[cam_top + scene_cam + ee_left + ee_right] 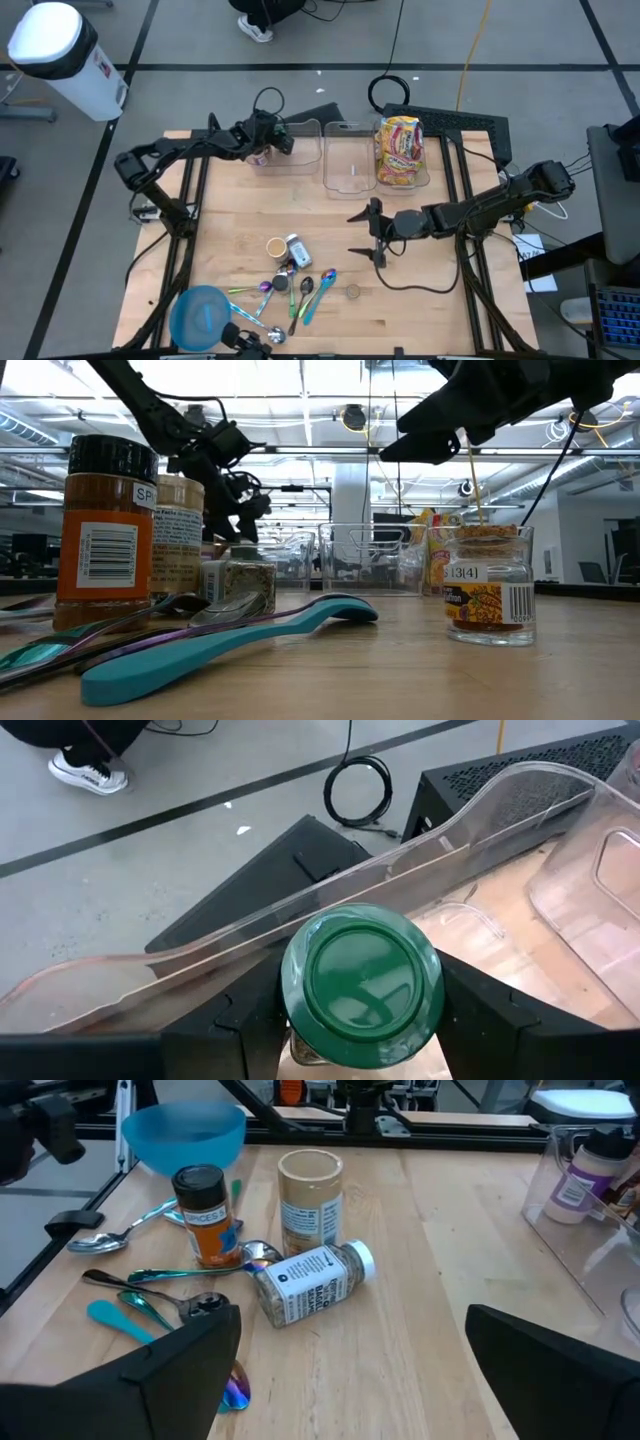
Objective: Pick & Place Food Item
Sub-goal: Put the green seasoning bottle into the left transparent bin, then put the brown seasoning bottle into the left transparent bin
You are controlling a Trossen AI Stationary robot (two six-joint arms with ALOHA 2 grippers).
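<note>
Item: small green-lidded jar (361, 982), rigid, light and smooth-sided by the look of it, best taken at the body below the lid. Located over the left clear plastic bin (297, 148), clamped in the left gripper (272, 140). Right gripper (376, 233) spread wide, empty, above the wooden surface (440, 290).

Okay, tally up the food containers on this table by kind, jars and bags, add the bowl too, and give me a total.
Spice jars: 6 (black-lidded jar, tan-lidded jar, jar lying on its side, small jar, green-lidded jar, purple-labelled jar)
Snack bags: 1 (snack bag)
Bowls: 1 (blue bowl)
Total: 8
</note>
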